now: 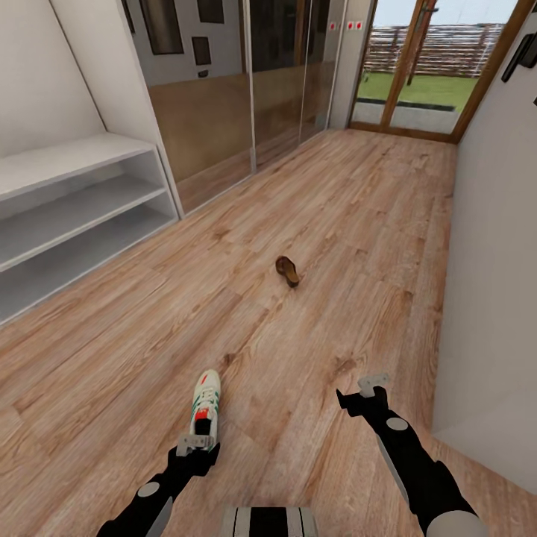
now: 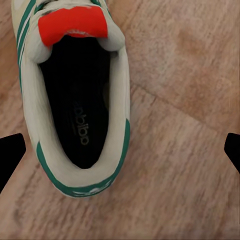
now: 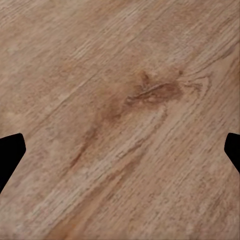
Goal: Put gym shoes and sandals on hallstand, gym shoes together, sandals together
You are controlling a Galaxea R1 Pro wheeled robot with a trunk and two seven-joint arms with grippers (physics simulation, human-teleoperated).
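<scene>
One gym shoe (image 1: 205,406), white with green stripes and a red tongue patch, lies on the corridor floor (image 1: 335,224) close in front of me. My left gripper (image 1: 195,444) hovers just above its heel, open. In the left wrist view the gym shoe (image 2: 75,100) sits off to one side between the spread fingertips (image 2: 11,155), untouched. One dark-brown sandal (image 1: 287,270) lies further ahead in the middle of the floor. My right gripper (image 1: 371,386) hangs open over bare planks (image 3: 120,100). The hallstand (image 1: 74,209) stands at the left, its shelves bare.
A white wall (image 1: 492,261) runs close along the right side. Glass panels (image 1: 224,97) line the left beyond the hallstand, and a glazed door (image 1: 418,67) closes the corridor's far end. Wide floor lies between shoe and hallstand.
</scene>
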